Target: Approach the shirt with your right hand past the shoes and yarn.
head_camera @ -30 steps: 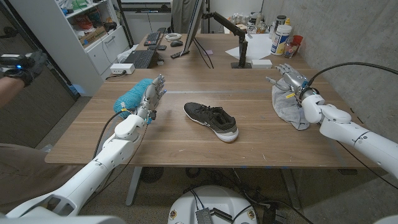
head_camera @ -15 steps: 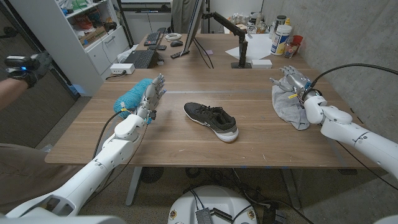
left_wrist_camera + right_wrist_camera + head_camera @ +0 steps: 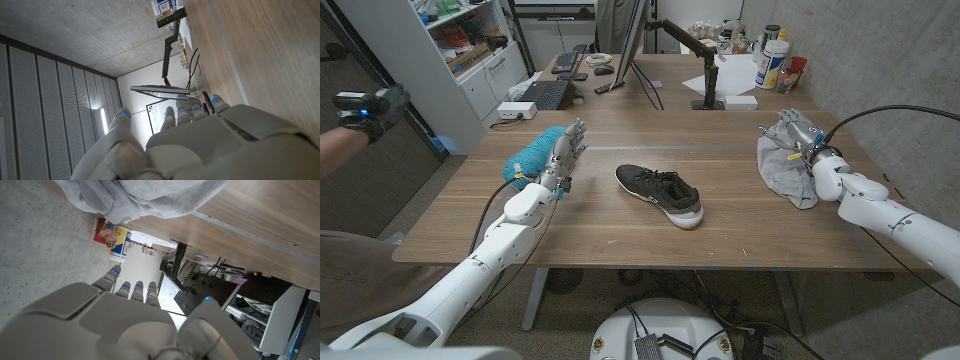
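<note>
Head view showed the right hand (image 3: 798,131) spread, empty, over the grey shirt (image 3: 786,172); the left hand (image 3: 563,155) stood spread beside the yarn (image 3: 532,152).

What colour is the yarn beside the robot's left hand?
Turquoise yarn, seen best in the head view.

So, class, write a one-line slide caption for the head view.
Right hand open over the grey shirt; shoe mid-table, left hand beside teal yarn.

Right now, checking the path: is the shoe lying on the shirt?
No, the shoe lies mid-table, well apart from the grey shirt.
</note>
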Robot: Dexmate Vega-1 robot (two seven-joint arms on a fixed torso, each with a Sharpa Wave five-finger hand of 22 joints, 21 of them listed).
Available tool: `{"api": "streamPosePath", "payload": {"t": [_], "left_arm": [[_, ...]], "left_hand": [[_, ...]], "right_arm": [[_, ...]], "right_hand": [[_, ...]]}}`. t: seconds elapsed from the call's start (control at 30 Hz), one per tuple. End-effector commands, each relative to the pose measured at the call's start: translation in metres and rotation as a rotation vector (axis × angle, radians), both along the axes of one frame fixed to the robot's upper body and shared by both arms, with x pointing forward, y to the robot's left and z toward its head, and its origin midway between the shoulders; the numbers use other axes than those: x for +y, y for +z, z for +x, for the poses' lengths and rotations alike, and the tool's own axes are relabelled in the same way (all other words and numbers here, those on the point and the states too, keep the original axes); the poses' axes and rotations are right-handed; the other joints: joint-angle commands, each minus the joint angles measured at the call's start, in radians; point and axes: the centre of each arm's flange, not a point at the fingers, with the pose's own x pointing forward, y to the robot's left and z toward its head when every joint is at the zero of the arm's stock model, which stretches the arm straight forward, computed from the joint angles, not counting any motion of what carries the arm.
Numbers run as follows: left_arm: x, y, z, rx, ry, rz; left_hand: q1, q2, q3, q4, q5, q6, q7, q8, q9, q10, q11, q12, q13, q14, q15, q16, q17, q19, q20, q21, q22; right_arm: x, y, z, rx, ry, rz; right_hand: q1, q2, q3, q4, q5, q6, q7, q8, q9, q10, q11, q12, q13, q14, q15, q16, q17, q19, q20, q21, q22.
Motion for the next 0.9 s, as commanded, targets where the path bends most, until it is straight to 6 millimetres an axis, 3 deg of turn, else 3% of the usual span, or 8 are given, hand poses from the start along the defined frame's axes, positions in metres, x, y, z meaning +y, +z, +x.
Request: {"api": "streamPosePath", "payload": {"t": [0.03, 0.9], "left_arm": [[0.001, 0.0, 0.0, 0.001, -0.002, 0.001], [0.003, 0.0, -0.001, 0.002, 0.0, 0.004]], "left_hand": [[-0.006, -0.001, 0.001, -0.007, 0.002, -0.002, 0.006, 0.005, 0.003, 0.006, 0.003, 0.007, 0.004, -0.009, 0.001, 0.008, 0.004, 0.003, -0.002, 0.005, 0.003], [-0.008, -0.001, 0.001, -0.008, 0.002, -0.003, 0.005, 0.005, 0.003, 0.004, 0.0, 0.005, 0.004, -0.01, 0.0, 0.007, 0.004, 0.003, -0.003, 0.005, 0.003]], "right_arm": [[-0.008, -0.006, 0.003, 0.002, -0.035, 0.021], [-0.019, -0.018, 0.01, 0.033, -0.065, 0.038]], "right_hand": [[0.006, 0.003, 0.002, -0.005, -0.001, -0.002, -0.008, 0.002, 0.004, -0.004, -0.006, 0.004, 0.002, -0.03, -0.031, 0.005, 0.001, 0.006, 0.001, -0.006, 0.003], [0.012, 0.007, 0.003, -0.01, -0.003, -0.019, -0.013, -0.003, 0.004, -0.016, -0.011, 0.002, 0.003, -0.033, -0.032, 0.004, 0.001, 0.007, 0.0, -0.009, 0.004]]}}
